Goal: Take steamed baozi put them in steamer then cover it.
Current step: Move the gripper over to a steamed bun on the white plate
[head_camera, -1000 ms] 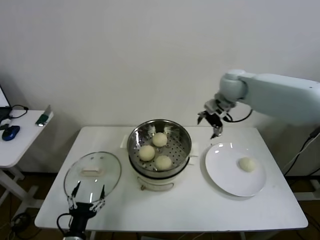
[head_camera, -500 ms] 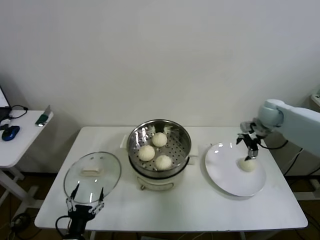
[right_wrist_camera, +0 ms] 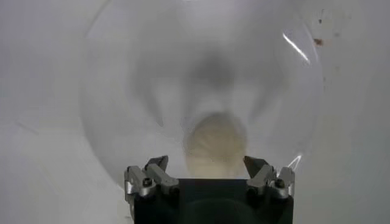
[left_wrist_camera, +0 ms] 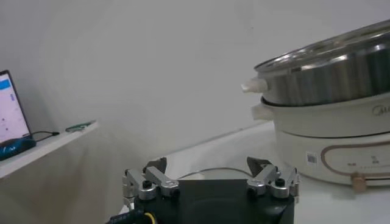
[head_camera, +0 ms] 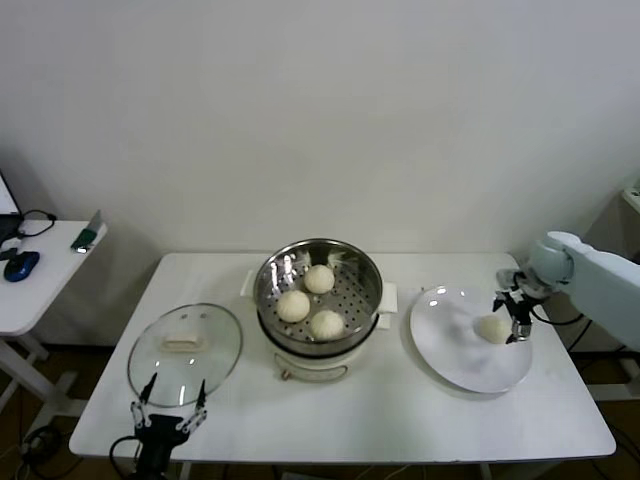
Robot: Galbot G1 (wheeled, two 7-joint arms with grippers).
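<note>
Right gripper [head_camera: 513,322] spread wide, fingers [right_wrist_camera: 157,173] either side of last baozi [head_camera: 492,328], seemingly not yet clamped | baozi on white plate [head_camera: 450,345] near desk's right edge | three baozi [head_camera: 293,305] in steamer [head_camera: 318,296], mid-desk | cover [head_camera: 185,347] flat, left side | left gripper [head_camera: 169,414] open, idle at front-left edge

A white table [head_camera: 400,420] stands against a plain white wall [head_camera: 320,110]. On the table, at its right part, lies a flat white plate [head_camera: 455,355]. Left of the table stands a smaller white side table [head_camera: 30,290], with a blue mouse [head_camera: 20,265] on it.
</note>
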